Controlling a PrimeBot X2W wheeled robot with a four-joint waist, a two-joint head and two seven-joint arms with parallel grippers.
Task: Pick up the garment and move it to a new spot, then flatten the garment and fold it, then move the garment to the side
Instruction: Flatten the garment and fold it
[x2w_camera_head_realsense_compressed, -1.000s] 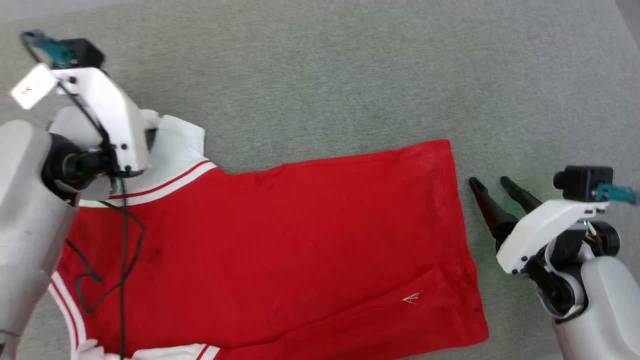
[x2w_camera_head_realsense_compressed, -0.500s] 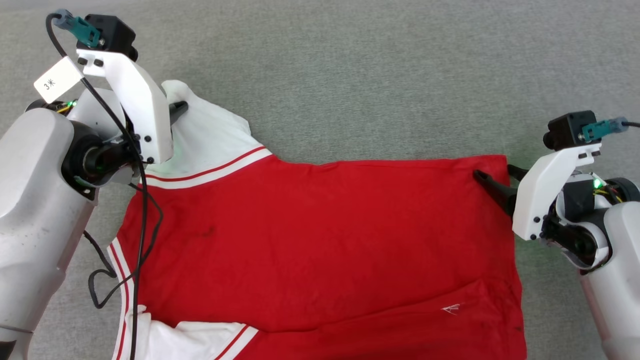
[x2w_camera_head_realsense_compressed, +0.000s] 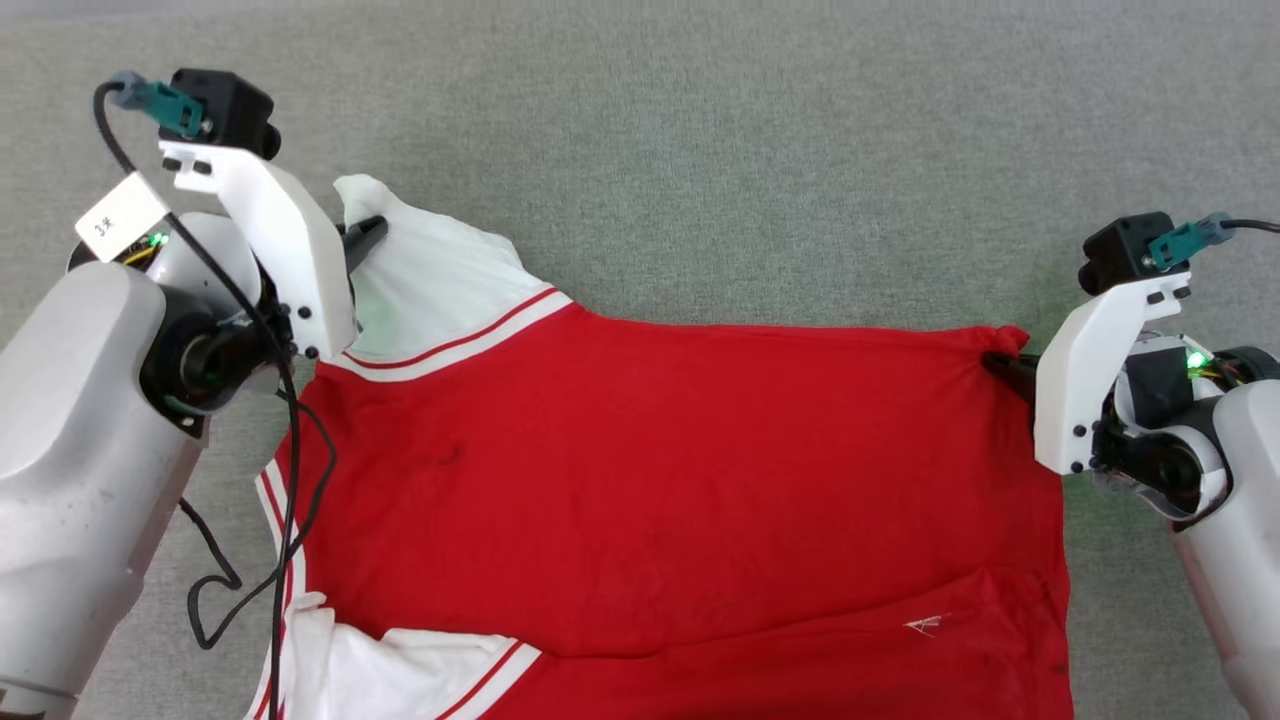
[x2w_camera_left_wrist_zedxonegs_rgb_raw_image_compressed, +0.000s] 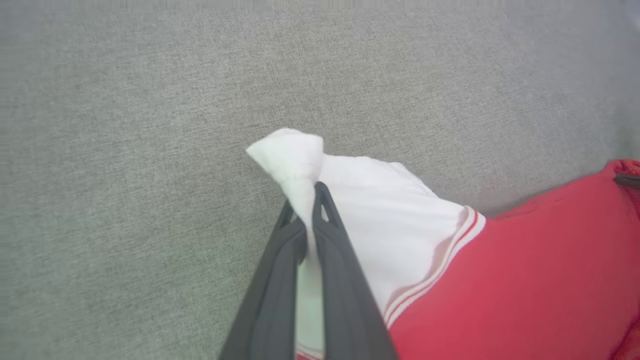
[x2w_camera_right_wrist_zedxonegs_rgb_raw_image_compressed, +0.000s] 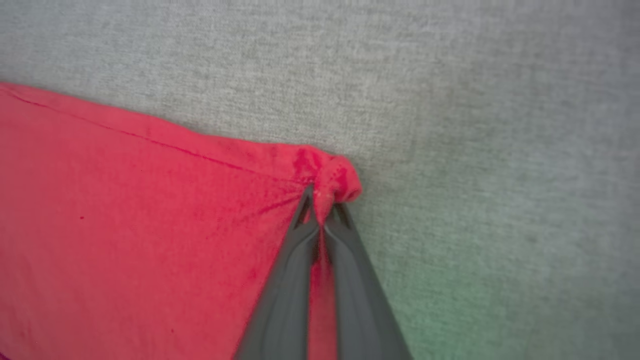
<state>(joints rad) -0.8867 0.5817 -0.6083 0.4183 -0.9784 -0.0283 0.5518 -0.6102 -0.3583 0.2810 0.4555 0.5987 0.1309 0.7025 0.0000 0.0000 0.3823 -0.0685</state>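
The garment is a red jersey with white sleeves and red-and-white stripe trim, spread across the grey surface in the head view. A small white mark sits near its lower right. My left gripper is shut on the tip of the white sleeve, which bunches above the fingertips. My right gripper is shut on the garment's far right red corner, puckered into a small knot. In the head view the left gripper pinches the far left sleeve and the right gripper holds the far right corner.
Grey woven fabric surface lies all around the garment, with bare room beyond its far edge. A black cable hangs from my left arm across the jersey's left side. A second white sleeve lies at the near left.
My right gripper moved in from beside the garment to its far right corner and shut on it. The head view shifted. My left gripper stays shut on the white sleeve.
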